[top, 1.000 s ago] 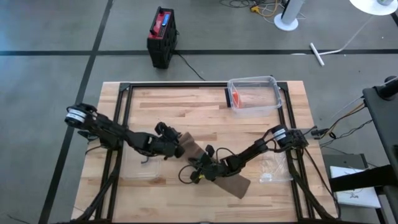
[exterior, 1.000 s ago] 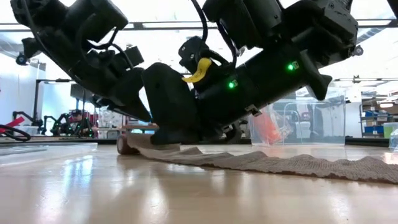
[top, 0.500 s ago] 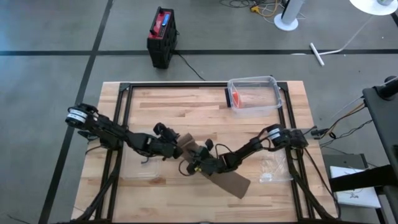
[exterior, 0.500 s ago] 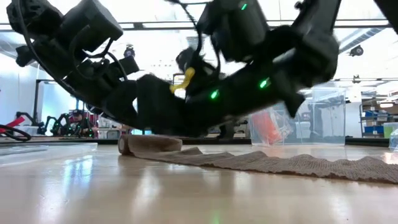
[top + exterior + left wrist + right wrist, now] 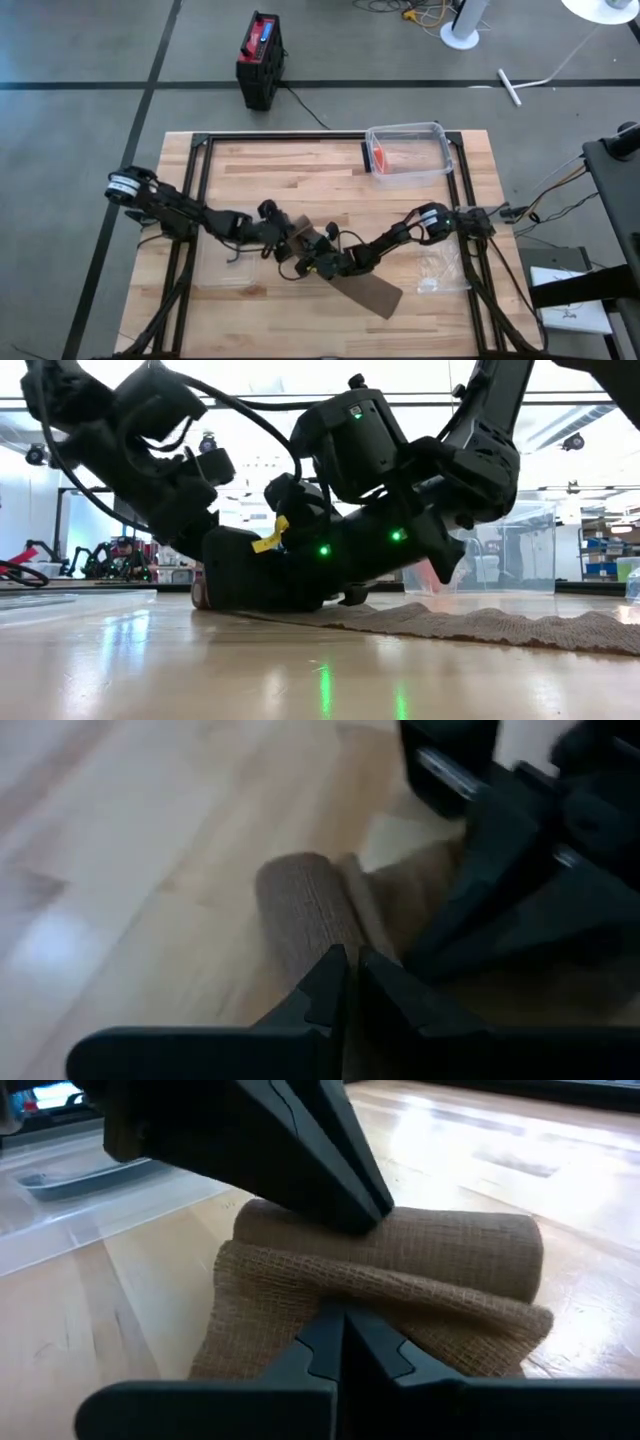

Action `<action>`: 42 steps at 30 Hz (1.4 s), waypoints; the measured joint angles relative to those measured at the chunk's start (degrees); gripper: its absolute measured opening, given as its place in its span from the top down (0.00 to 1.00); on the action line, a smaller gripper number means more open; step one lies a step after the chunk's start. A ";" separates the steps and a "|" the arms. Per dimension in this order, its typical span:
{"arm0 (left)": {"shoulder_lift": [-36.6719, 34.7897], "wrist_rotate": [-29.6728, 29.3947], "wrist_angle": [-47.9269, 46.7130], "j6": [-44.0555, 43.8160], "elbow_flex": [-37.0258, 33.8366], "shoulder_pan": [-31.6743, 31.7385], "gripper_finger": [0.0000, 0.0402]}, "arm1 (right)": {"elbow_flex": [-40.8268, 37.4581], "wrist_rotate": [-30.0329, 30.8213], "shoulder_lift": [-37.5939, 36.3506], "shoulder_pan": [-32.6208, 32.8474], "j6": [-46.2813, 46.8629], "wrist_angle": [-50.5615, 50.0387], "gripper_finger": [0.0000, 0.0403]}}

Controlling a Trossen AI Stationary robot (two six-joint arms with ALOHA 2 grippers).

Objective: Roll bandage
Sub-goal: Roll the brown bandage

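A brown bandage lies near the table's middle. Its far end is wound into a short roll, also in the left wrist view. The flat strip trails from it toward the near right and lies on the wood. My left gripper is shut, its tips on the roll. My right gripper is shut, low over the strip, its tips at the bunched layer in front of the roll. In the low view both grippers hide most of the roll. My left gripper presses its shut fingertips on the roll's top, slanting down from the table's left. The roll lies on the table. My right gripper's shut fingers meet the loose bunched layer just before the roll, slanting down from the right, along the strip. The layer is rumpled and slack.
A clear plastic bin holding something orange stands at the far right. A clear tray lies at the near left, close to the roll. A clear wrapper lies at the near right.
My right gripper has slid along the strip toward the roll and the table's left, and has come down low. My left gripper has shifted a little toward the right onto the roll. In the low view the roll, visible before, is now mostly hidden behind the grippers.
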 joint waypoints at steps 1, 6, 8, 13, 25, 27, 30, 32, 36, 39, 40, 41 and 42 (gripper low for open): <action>0.01 2.61 0.14 0.98 0.04 1.07 0.94 | 0.00 -0.19 -0.03 0.04 0.13 -0.32 1.00; 0.53 10.62 1.14 4.89 0.10 6.32 0.94 | -0.04 -0.52 -0.01 0.23 0.18 -0.66 1.00; 0.63 10.92 1.12 6.57 0.10 7.46 0.94 | -0.09 -0.71 -0.01 0.28 0.31 -0.82 1.00; 0.52 10.82 -2.12 9.42 0.05 10.37 0.94 | -0.15 -1.13 -0.01 0.46 0.34 -1.04 1.00; 0.78 9.95 2.79 10.22 -6.16 13.77 0.94 | -0.22 -1.51 -0.01 0.63 0.12 -1.19 1.00; 0.74 10.37 4.89 10.13 -7.61 14.13 0.94 | -0.24 -1.53 -0.01 0.67 0.13 -1.20 1.00; 0.54 10.31 5.98 10.09 -8.37 14.15 0.94 | -0.22 -1.52 -0.01 0.70 0.10 -1.20 1.00; -0.11 10.54 5.62 10.09 -8.44 14.17 0.94 | -0.13 -1.50 -0.01 0.67 0.10 -1.30 1.00; -3.71 12.22 1.91 10.08 -8.06 14.17 0.94 | -0.11 -1.50 -0.01 0.70 0.08 -1.35 1.00; -8.28 12.32 -1.10 10.12 -6.99 13.99 0.94 | -0.09 -1.50 -0.01 0.74 0.05 -1.35 1.00; -10.26 12.33 -2.24 10.08 -6.74 13.95 0.94 | -0.02 -1.50 -0.01 0.74 0.05 -1.37 1.00; -11.96 12.31 -2.82 9.85 -6.56 13.94 0.94 | 0.00 -1.50 -0.01 0.74 0.02 -1.41 1.00; -13.54 12.42 -2.84 9.38 -6.46 13.78 0.94 | 0.00 -1.51 -0.01 0.74 -0.03 -1.39 1.00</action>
